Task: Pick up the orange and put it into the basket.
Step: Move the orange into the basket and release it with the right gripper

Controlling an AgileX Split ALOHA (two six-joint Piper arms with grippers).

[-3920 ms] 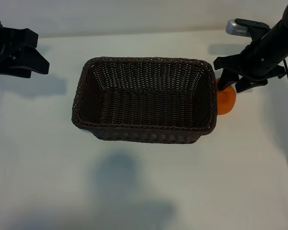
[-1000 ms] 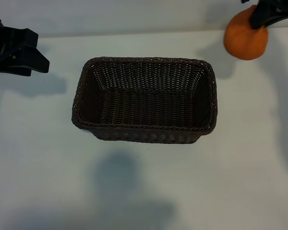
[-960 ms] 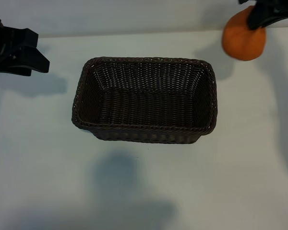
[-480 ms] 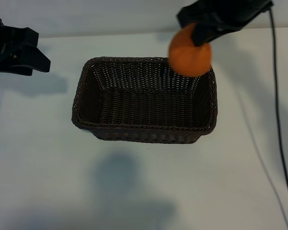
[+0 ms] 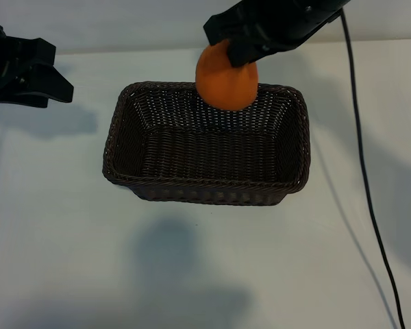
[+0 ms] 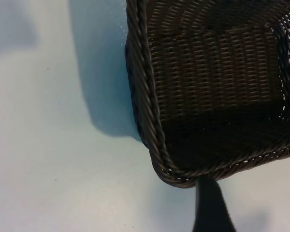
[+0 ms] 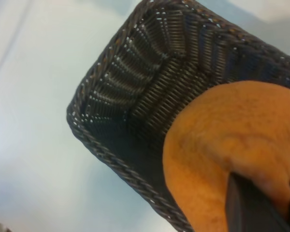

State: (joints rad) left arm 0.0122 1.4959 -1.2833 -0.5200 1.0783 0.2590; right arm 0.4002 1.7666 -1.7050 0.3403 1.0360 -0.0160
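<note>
The orange (image 5: 226,79) hangs in the air over the far rim of the dark wicker basket (image 5: 116,130), with my right gripper (image 5: 241,51) shut on its top. In the right wrist view the orange (image 7: 222,140) fills the near side, a dark finger (image 7: 244,205) pressed against it, and the basket (image 7: 116,159) lies below it. My left gripper (image 5: 51,75) is parked at the far left of the table, away from the basket, its jaws standing open. The left wrist view shows one corner of the basket (image 6: 152,135) and one finger (image 6: 210,208).
The basket stands mid-table on a plain white surface. A black cable (image 5: 366,185) trails down the right side from the right arm. White table lies open in front of the basket and to both sides.
The right gripper carried the orange up from beside the basket's right end, then leftward, from the far right to above the basket's far rim. The left arm stayed still.
</note>
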